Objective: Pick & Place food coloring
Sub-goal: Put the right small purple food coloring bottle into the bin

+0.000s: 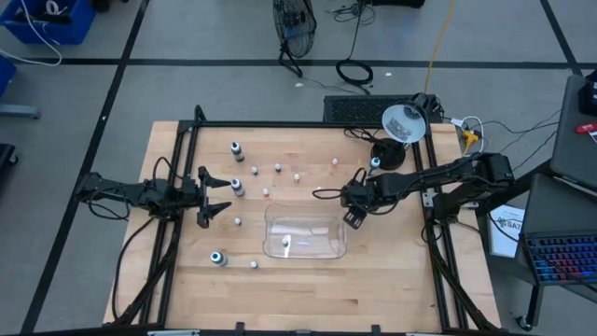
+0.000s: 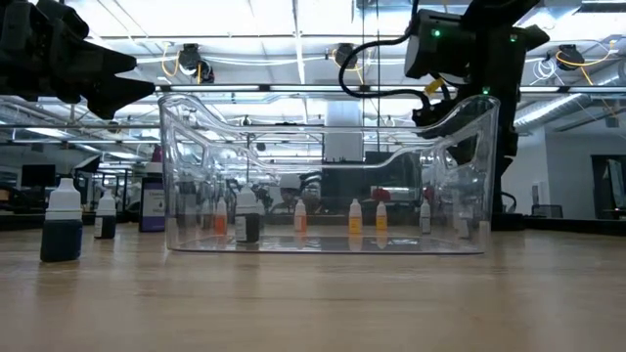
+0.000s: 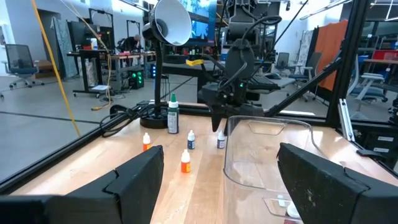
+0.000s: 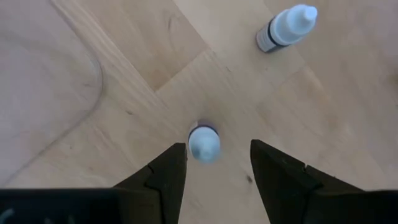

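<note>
One small bottle (image 4: 204, 143) stands between the right end effector's (image 4: 214, 163) spread fingers, ungrasped; an off-centre squeeze could topple it.

1 overhead, 1 table-level, 2 wrist views, all sharing the wooden table (image 1: 373, 280).

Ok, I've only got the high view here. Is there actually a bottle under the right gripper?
Observer: Yes. The right wrist view shows a small white-topped bottle standing between the right gripper's open fingers, which have not closed on it.
Operator: And what colour are the small ones? They're just white dots to me.
Observer: In the left wrist view, two small bottles beside the clear tray hold orange liquid.
</note>
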`<state>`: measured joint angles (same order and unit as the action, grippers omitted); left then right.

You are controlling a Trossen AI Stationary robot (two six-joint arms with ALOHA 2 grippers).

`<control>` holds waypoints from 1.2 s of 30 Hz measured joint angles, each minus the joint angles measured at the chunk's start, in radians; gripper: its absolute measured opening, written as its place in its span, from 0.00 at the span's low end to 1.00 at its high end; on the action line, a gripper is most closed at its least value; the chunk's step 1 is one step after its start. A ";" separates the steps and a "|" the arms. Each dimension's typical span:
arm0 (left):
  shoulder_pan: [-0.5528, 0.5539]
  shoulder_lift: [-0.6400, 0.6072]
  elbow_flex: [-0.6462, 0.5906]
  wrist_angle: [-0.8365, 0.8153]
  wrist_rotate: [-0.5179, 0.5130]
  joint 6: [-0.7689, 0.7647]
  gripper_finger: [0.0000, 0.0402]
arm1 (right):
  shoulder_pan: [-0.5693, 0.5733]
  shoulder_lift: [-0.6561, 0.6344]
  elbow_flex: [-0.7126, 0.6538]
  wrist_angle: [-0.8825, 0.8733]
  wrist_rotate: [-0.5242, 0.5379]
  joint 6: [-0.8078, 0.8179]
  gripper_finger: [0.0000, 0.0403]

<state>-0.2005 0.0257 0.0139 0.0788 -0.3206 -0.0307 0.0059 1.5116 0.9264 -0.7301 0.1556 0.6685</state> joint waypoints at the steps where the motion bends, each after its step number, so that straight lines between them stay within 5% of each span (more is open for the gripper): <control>1: 0.000 0.000 0.000 0.000 0.000 0.000 0.77 | 0.000 0.000 0.000 0.007 0.002 0.000 0.42; 36: 0.000 0.000 0.000 0.000 0.000 0.000 0.77 | 0.000 0.006 -0.064 0.120 0.001 -0.025 0.41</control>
<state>-0.2008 0.0257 0.0139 0.0791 -0.3206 -0.0310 0.0061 1.5177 0.8619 -0.6103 0.1568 0.6435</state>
